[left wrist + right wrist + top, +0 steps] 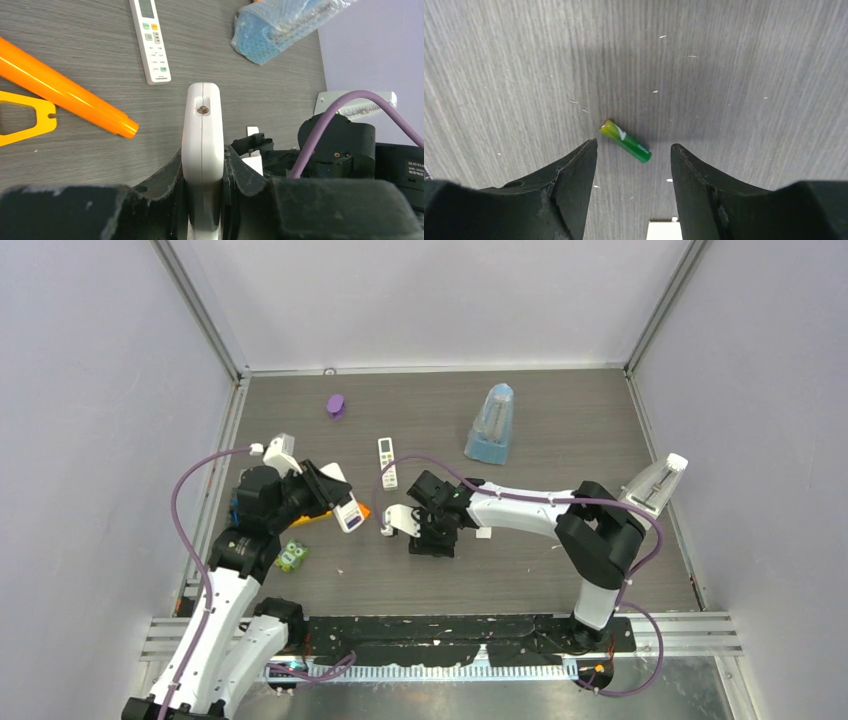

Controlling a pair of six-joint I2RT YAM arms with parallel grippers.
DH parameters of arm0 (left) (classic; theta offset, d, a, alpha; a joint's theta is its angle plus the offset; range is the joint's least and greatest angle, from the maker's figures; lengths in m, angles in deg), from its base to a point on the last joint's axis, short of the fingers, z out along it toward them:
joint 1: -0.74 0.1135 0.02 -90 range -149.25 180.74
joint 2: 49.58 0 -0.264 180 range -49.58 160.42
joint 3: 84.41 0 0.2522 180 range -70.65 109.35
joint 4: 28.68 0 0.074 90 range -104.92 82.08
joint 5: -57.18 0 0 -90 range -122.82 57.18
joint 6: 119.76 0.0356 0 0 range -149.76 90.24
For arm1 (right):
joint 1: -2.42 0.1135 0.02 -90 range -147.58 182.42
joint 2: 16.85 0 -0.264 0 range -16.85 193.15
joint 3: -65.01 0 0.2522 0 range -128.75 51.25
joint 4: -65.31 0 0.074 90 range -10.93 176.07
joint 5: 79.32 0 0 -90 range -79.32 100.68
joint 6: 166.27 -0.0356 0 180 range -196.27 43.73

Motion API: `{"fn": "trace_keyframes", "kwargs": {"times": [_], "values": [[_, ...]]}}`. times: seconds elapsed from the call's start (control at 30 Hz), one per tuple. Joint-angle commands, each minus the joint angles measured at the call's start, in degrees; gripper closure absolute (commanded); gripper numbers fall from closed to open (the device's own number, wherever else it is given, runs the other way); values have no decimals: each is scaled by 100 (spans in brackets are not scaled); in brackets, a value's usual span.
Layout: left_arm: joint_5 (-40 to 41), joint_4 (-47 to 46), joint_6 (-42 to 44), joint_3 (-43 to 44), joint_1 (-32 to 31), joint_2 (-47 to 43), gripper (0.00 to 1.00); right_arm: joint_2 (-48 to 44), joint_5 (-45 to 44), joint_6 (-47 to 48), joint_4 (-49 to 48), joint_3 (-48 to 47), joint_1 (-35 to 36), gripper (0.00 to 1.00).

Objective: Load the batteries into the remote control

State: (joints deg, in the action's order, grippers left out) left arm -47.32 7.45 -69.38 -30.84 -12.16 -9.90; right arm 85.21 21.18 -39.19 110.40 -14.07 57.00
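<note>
left gripper closed tight on remote, left side | right gripper parted, I see green battery flat on table between jaws, untouched, centre

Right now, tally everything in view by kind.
Remotes: 2, table remote and held remote
Green battery: 1
Blue bag: 1
Orange tool: 1
Purple item: 1
Green item: 1
White wall piece: 1
Yellow flat tool: 1
White cover: 1
Total: at least 10 visible
</note>
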Motion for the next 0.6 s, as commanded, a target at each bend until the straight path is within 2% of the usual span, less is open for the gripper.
{"fn": "trace_keyframes", "kwargs": {"times": [0.0, 0.1, 0.37, 0.43, 0.5, 0.53, 0.57], "values": [[-23, -205, 104, 220, 229, 46, 100, 141, -245, 322, 1, -280, 15, 39], [-115, -221, 83, 214, 357, 74, 100, 245, -172, 383, 28, -309, 8, 40], [-253, -140, 152, 174, 779, 45, 100, 565, -163, 346, 26, -380, 2, 52], [-303, -137, 156, 152, 844, 36, 100, 592, -132, 329, 21, -393, -6, 57], [-348, -136, 153, 137, 885, 40, 100, 633, -120, 224, 18, -442, -13, 66], [-366, -139, 148, 136, 893, 46, 100, 640, -154, 165, 8, -471, -24, 74], [-375, -144, 147, 125, 903, 53, 100, 633, -189, 0, 2, -540, -59, 77]]}}
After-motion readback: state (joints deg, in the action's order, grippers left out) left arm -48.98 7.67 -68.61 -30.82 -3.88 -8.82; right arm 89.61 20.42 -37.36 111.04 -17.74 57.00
